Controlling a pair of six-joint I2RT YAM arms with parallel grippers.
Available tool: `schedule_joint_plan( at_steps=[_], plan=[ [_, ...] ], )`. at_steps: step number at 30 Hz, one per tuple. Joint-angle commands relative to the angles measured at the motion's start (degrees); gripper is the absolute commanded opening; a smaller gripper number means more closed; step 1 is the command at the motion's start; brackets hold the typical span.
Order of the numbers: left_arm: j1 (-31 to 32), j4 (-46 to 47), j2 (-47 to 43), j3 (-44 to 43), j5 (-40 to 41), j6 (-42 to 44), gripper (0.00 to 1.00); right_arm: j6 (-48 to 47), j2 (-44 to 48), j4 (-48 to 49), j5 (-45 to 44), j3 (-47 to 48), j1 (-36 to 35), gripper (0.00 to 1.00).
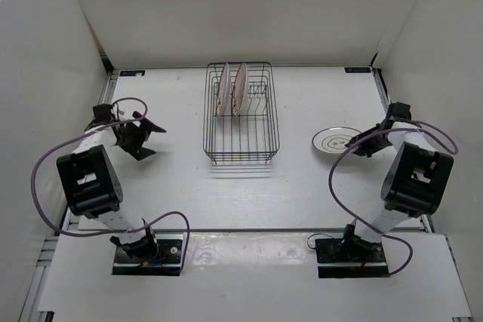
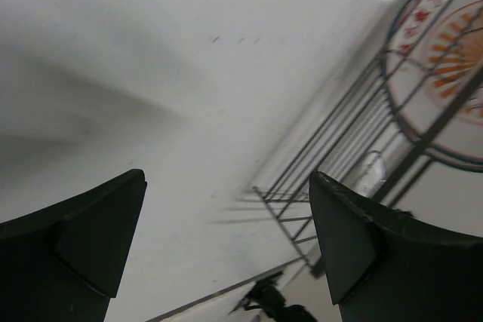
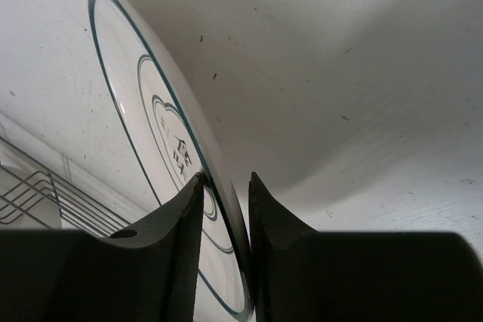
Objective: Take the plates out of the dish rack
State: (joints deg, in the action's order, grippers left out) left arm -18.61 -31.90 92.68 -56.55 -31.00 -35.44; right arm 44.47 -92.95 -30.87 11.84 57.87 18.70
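- right gripper [image 3: 226, 182]: jaws narrowly parted astride the rim of the ringed plate [image 3: 151, 103]; I cannot tell whether they pinch it;
- that plate is tilted over the table [image 1: 302, 186], right of the dish rack [image 1: 207, 130];
- two orange-patterned plates [image 1: 231, 90] stand upright at the rack's far end;
- left gripper [image 2: 226, 186]: spread wide, holding nothing.

The plate [image 3: 158, 133] is glossy glazed white; the rack [image 1: 241, 162] is thin dark metal wire. The tabletop [image 1: 173, 179] is matt white with small scuffs; the right hand [image 3: 226, 179] has fingers [image 3: 177, 262] of matt black plastic.
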Motion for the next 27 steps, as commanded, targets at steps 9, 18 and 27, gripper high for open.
schedule_joint_plan(
  at_steps=[9,18,27],
  plan=[
    [-1.0,10.0,7.1,-18.1,-7.0,-9.5,1.0,-8.0,-10.1,-21.4,-9.5,0.7,-0.2,0.27],
    [-4.5,34.0,12.0,-15.7,-21.7,-27.5,1.0,-9.1,-12.3,-23.5,-8.6,3.3,-0.2,0.48],
    [-1.3,-9.1,8.0,-31.4,1.2,4.0,1.0,-9.2,-8.8,-28.3,-13.9,4.8,-0.6,0.72]
  ],
)
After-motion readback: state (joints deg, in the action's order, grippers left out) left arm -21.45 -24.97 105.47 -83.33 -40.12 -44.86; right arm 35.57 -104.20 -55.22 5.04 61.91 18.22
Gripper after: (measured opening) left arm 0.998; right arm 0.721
